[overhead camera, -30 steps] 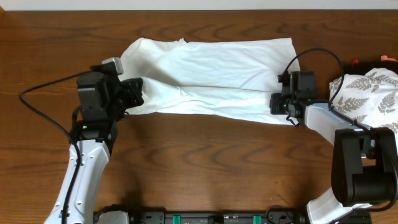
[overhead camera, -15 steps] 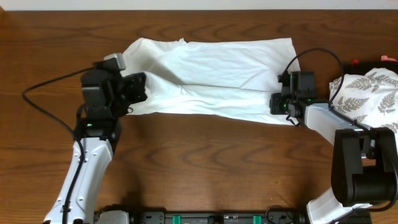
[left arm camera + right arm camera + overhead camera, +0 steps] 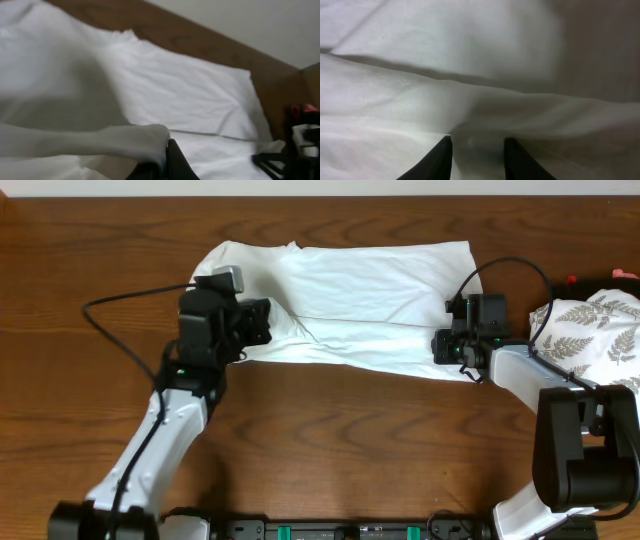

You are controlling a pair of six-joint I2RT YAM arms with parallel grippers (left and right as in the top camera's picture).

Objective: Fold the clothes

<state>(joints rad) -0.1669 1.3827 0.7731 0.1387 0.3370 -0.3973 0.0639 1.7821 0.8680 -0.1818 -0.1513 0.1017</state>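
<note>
T-shirt: the white T-shirt (image 3: 370,290) lies as a long creased band across the far half of the desk (image 3: 350,440). One fold line runs along its near side.
Left jaws: pressed together on a bunch of cloth at the shirt's left end. In my left wrist view the pinched fabric drapes over my dark finger (image 3: 175,162) and stands clear of the layer beneath.
Left arm: my left arm (image 3: 165,430) reaches in from the near left, with its wrist above the shirt's left part.
Right jaws: low at the shirt's near right corner. My two fingers (image 3: 440,160) stand a little apart with white cloth in the gap. I cannot tell whether they grip that cloth or only rest on it.
Right arm: my right arm (image 3: 520,370) comes in from the right edge.
Beside: a leaf-printed cloth (image 3: 600,330) lies at the desk's right edge, apart from the shirt.
</note>
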